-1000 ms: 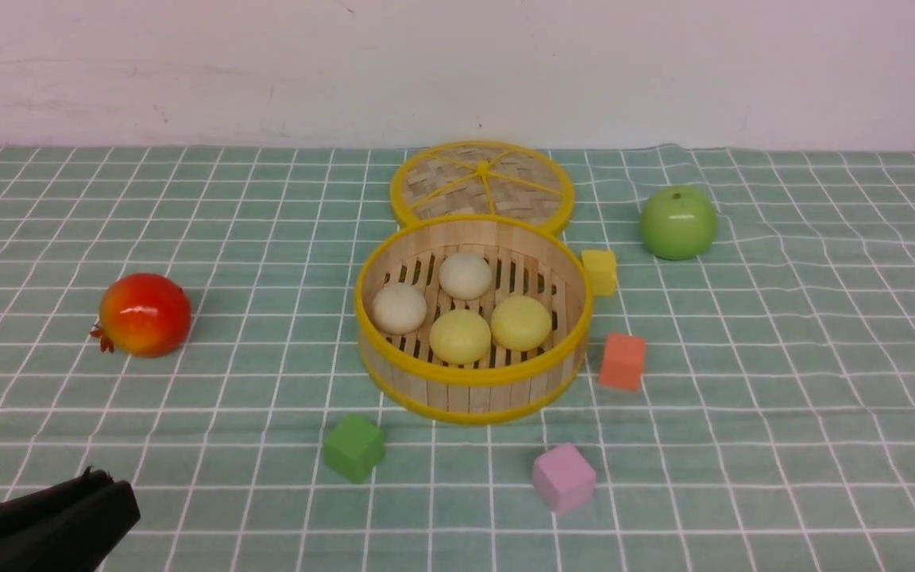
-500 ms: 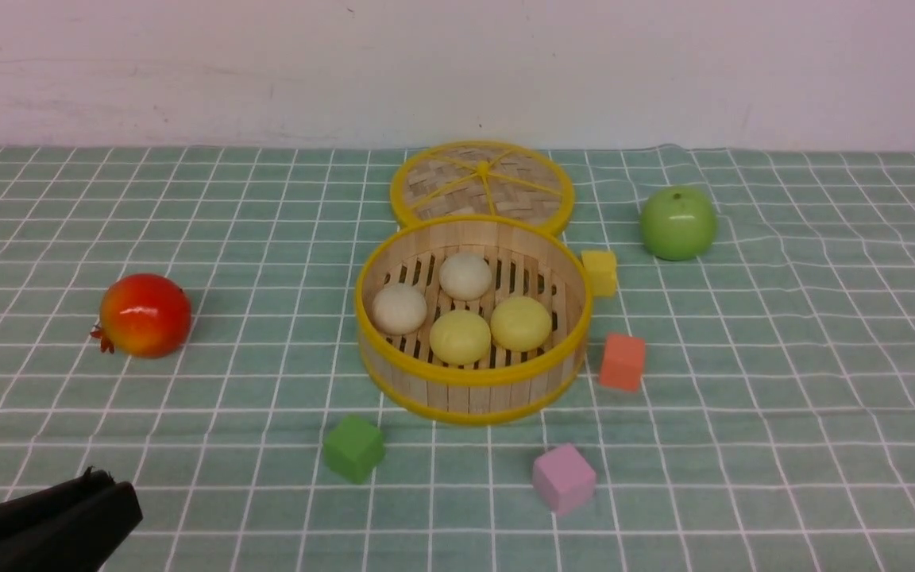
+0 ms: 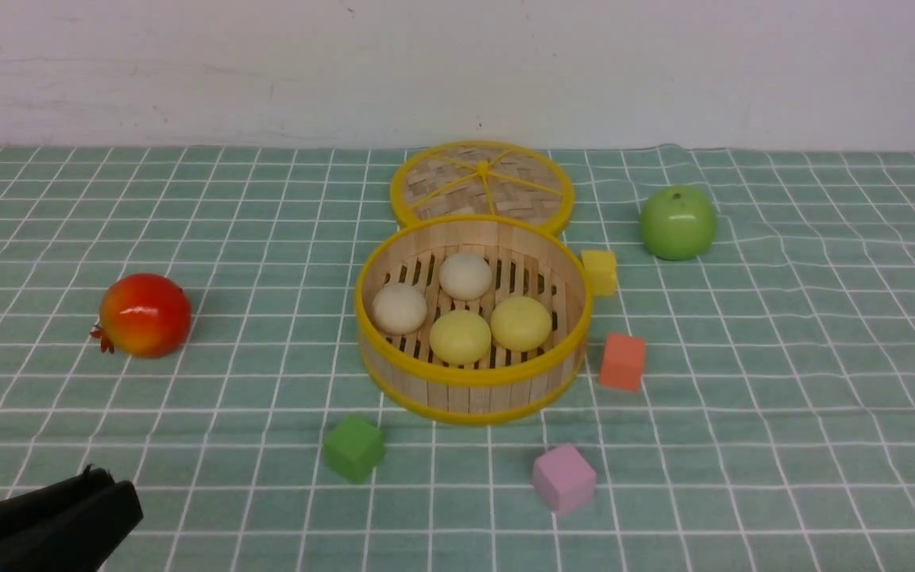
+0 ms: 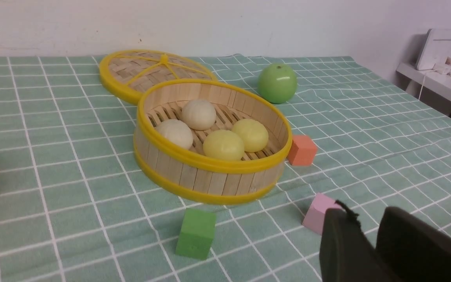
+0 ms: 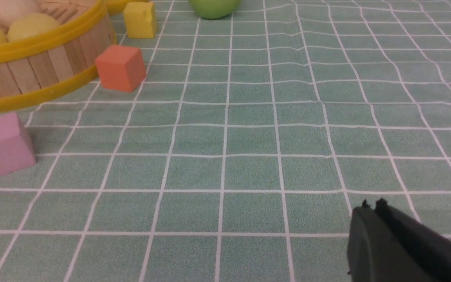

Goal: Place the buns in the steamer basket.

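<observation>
Front view — all four buns (image 3: 465, 310) sit inside the steamer basket (image 3: 469, 381).
You see only the left arm, in front of it, with the right arm out of view: left fingers (image 4: 370, 243) slightly parted, right fingers (image 5: 372, 207) pressed together — both empty.

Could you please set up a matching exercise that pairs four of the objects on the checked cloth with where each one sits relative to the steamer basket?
Column one:
1. pomegranate
2. green apple
3. woven lid
4. pink cube

Column two:
A. flat on the cloth directly behind the steamer basket
B. in front of the steamer basket, toward its right
C. off to the steamer basket's left, well apart from it
D. behind and to the right of the steamer basket

Pairs: 1-C, 2-D, 3-A, 4-B
</observation>
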Tool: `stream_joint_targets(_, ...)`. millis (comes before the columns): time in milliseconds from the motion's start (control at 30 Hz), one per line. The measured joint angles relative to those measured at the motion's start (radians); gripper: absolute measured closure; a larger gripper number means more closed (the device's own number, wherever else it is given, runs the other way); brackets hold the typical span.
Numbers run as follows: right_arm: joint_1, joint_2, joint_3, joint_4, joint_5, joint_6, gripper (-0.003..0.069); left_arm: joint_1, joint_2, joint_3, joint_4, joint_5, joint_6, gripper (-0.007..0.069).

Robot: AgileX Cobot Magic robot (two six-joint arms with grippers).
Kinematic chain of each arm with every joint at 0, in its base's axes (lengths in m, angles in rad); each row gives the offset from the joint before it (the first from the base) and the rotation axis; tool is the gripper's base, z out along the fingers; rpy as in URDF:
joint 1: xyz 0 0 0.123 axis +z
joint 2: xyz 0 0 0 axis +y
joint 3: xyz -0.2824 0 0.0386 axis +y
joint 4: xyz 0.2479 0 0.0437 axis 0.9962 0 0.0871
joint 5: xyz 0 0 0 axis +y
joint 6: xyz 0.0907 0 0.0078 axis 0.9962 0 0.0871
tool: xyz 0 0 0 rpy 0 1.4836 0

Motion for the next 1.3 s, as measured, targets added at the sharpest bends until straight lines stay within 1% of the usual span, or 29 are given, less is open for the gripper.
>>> stream_joint_targets(67, -0.001, 0.000, 0.000, 0.000, 0.000, 0.000, 0.0659, 0.006, -0.005, 0.002, 0.000, -0.022, 0.001, 0.0491)
stream_joint_targets(133, -0.001, 0.000, 0.000, 0.000, 0.000, 0.000, 0.0659, 0.040, -0.026, 0.006, 0.000, -0.032, 0.003, 0.0491)
stream_joint_targets(200, -0.001, 0.000, 0.000, 0.000, 0.000, 0.000, 0.0659, 0.113, -0.069, 0.019, 0.000, -0.036, 0.001, 0.0491)
stream_joint_targets(267, -0.001, 0.000, 0.000, 0.000, 0.000, 0.000, 0.0657, 0.229, -0.148, 0.062, 0.000, -0.036, -0.009, 0.0498)
stream_joint_targets(367, -0.001, 0.000, 0.000, 0.000, 0.000, 0.000, 0.0654, 0.363, -0.271, 0.153, 0.000, -0.024, -0.013, 0.0559)
stream_joint_targets(400, -0.001, 0.000, 0.000, 0.000, 0.000, 0.000, 0.0653, 0.392, -0.301, 0.182, 0.002, -0.013, -0.014, 0.0585)
stream_joint_targets(433, -0.001, 0.000, 0.000, 0.000, 0.000, 0.000, 0.0652, 0.425, -0.328, 0.227, 0.003, 0.011, -0.016, 0.0629)
stream_joint_targets(467, -0.001, 0.000, 0.000, 0.000, 0.000, 0.000, 0.0650, 0.442, -0.336, 0.255, 0.003, 0.047, -0.018, 0.0638)
stream_joint_targets(500, -0.001, -0.001, 0.000, 0.000, 0.000, 0.000, 0.0649, 0.450, -0.340, 0.272, 0.003, 0.094, -0.019, 0.0638)
stream_joint_targets(533, -0.001, -0.001, 0.000, 0.000, 0.000, 0.000, 0.0648, 0.452, -0.340, 0.275, 0.003, 0.106, -0.019, 0.0638)
stream_joint_targets(567, -0.001, -0.001, 0.000, -0.001, 0.000, 0.000, 0.0648, 0.454, -0.341, 0.281, 0.004, 0.194, -0.020, 0.0638)
stream_joint_targets(633, -0.001, -0.001, 0.000, -0.004, 0.000, 0.000, 0.0648, 0.457, -0.341, 0.287, 0.003, 0.270, -0.020, 0.0638)
stream_joint_targets(1300, -0.001, -0.001, 0.000, -0.003, 0.000, 0.000, 0.0635, 0.457, -0.341, 0.287, 0.003, 0.278, -0.022, 0.0638)
